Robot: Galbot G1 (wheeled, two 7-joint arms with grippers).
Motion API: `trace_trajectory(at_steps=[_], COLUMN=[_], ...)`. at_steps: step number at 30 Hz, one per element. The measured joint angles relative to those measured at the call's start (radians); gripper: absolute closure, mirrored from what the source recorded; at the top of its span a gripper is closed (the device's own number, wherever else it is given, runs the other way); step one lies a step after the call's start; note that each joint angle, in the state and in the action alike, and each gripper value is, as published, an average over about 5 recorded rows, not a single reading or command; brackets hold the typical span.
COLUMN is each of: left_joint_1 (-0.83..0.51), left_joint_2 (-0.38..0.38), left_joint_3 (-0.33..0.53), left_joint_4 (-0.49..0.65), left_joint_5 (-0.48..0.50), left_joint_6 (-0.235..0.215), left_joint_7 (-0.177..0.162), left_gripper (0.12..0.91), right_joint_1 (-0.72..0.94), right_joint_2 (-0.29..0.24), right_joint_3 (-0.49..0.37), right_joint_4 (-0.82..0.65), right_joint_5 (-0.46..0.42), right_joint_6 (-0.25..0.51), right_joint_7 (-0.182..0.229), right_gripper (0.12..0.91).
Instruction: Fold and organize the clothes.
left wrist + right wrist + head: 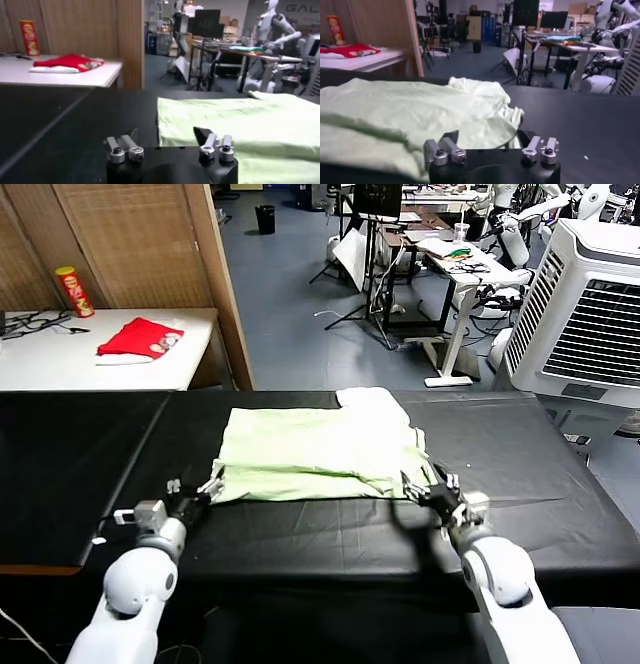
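The clothes, a pale yellow-green shirt (pixel 315 452), lie folded in a rough rectangle on the black table (pixel 90 454), with a paler bunched part at the far edge. My left gripper (pixel 197 487) sits low at the shirt's near left corner. Its fingers are open and the shirt (pixel 240 125) edge lies between them in the left wrist view, where that gripper (pixel 167 139) fills the foreground. My right gripper (pixel 428 484) is at the near right corner, open too. In its own view the right gripper (pixel 487 139) has a fold of the shirt (pixel 410 112) lying loose between its fingers.
A small red garment (pixel 140 337) and a red can (pixel 74 291) rest on a white side table (pixel 60 364) at the back left. A wooden partition (pixel 225 284) stands behind it. A white air cooler (pixel 590 314) stands at the right.
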Motion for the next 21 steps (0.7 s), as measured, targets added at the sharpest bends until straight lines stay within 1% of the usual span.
trace_trajectory(at_steps=[4, 8, 11, 12, 13, 15, 16, 17, 19, 20, 21], left_joint_1=[0.025, 0.035, 0.037, 0.037, 0.036, 0.035, 0.034, 0.034, 0.035, 0.036, 0.038], left_joint_2=[-0.005, -0.009, -0.013, -0.014, -0.015, -0.017, -0.018, -0.018, -0.019, -0.018, -0.018], left_joint_3=[-0.009, -0.012, -0.012, -0.011, -0.011, -0.010, -0.010, -0.009, -0.009, -0.008, -0.008], left_joint_4=[-0.003, 0.005, 0.014, 0.018, 0.022, 0.029, 0.032, 0.035, 0.037, 0.038, 0.038], left_joint_5=[-0.040, -0.059, -0.061, -0.061, -0.061, -0.061, -0.061, -0.061, -0.060, -0.060, -0.058], left_joint_6=[0.007, 0.013, 0.016, 0.016, 0.016, 0.016, 0.016, 0.016, 0.016, 0.016, 0.016], left_joint_7=[0.004, 0.019, 0.029, 0.031, 0.032, 0.032, 0.032, 0.032, 0.033, 0.033, 0.034], left_gripper=[0.232, 0.232, 0.234, 0.236, 0.244, 0.288, 0.324, 0.378, 0.475, 0.542, 0.592], right_joint_1=[-0.007, -0.008, -0.008, -0.008, -0.008, -0.009, -0.010, -0.011, -0.014, -0.017, -0.020], right_joint_2=[0.007, 0.017, 0.024, 0.026, 0.029, 0.033, 0.035, 0.036, 0.038, 0.038, 0.037], right_joint_3=[0.001, 0.001, 0.001, 0.001, 0.000, -0.001, -0.001, -0.001, -0.001, 0.000, 0.002], right_joint_4=[-0.009, -0.023, -0.036, -0.041, -0.047, -0.056, -0.058, -0.059, -0.055, -0.050, -0.044], right_joint_5=[0.000, 0.000, -0.001, -0.002, -0.003, -0.005, -0.006, -0.007, -0.008, -0.008, -0.008], right_joint_6=[0.002, 0.003, 0.006, 0.008, 0.011, 0.016, 0.017, 0.017, 0.012, 0.007, 0.000], right_joint_7=[0.002, 0.003, 0.005, 0.006, 0.006, 0.005, 0.005, 0.006, 0.010, 0.013, 0.017], right_gripper=[0.315, 0.366, 0.464, 0.511, 0.575, 0.675, 0.737, 0.783, 0.854, 0.874, 0.883])
